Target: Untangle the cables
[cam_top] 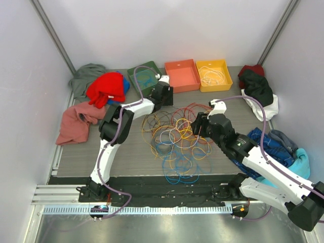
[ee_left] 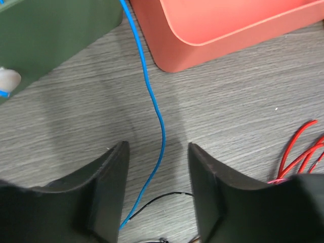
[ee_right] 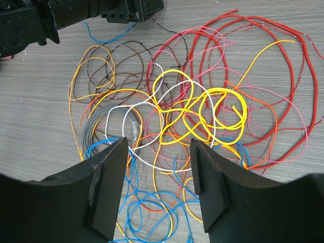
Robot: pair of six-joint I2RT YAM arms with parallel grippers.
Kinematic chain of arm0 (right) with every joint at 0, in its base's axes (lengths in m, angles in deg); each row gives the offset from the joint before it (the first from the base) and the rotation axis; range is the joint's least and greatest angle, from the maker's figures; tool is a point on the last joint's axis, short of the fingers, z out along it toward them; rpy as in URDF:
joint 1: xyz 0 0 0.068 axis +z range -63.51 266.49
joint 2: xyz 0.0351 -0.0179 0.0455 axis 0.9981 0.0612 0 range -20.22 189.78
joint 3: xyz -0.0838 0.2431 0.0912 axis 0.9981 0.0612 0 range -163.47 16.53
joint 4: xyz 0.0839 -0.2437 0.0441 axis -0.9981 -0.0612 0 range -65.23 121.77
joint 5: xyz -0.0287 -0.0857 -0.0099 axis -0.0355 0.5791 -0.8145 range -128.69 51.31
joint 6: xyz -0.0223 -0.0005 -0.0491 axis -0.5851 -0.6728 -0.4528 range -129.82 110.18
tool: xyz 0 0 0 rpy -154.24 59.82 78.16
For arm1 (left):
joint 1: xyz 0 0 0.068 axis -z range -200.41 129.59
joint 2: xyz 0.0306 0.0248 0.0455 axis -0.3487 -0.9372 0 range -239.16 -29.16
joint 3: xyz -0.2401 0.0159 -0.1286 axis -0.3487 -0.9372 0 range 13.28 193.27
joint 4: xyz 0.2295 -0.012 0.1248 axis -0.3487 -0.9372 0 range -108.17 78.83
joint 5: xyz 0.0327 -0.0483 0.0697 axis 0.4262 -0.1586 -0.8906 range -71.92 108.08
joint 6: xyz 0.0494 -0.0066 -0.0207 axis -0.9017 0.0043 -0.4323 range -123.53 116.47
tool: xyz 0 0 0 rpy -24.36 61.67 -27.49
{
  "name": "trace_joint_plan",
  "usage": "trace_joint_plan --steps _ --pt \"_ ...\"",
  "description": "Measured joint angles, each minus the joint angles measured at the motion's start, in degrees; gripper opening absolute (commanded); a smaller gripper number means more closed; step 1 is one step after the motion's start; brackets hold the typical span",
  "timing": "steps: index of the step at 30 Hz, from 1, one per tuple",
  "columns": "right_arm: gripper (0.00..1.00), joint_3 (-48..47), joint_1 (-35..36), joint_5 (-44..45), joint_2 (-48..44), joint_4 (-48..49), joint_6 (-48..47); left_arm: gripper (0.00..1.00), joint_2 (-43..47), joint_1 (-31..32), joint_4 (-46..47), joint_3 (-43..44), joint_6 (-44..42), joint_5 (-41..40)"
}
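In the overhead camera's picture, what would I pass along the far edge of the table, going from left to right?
grey cloth → red garment → green tray → coral tray → yellow tray → dark clothes

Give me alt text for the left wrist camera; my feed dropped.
A blue cable passes between the left gripper's open fingers, untouched, and runs up between a green bin and a coral bin on the grey table. Red cables loop at the right edge.
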Motion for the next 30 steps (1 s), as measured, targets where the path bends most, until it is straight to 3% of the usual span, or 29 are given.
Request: trace_joint_plan --steps 3,6,11,18,24,30 --pt "0.60 0.0 0.0 0.0 0.0 -0.1 0.0 0.18 0.0 0.0 0.0 0.0 0.0 0.0" --pt "0.60 0.0 -0.1 0.2 0.0 -0.1 0.0 0.00 0.0 0.0 -0.1 -0.1 -0.2 0.0" --pt "0.60 0.0 -0.1 0.2 -0.2 -0.3 0.0 0.00 1.2 0.0 0.5 -2.7 -0.6 -0.2" --pt "0.60 0.0 -0.1 0.2 -1.5 -0.4 0.1 0.00 12.5 -0.1 -0.7 -9.2 -3.1 -2.3" --pt "0.60 0.0 -0.1 0.2 -3.3 -0.5 0.5 0.00 20.7 -1.7 -0.5 -4.3 -4.8 -3.1" --pt "0.60 0.0 -0.1 0.7 -4.0 -0.9 0.5 0.00 19.2 -6.0 -1.1 4.1 -5.9 -4.2"
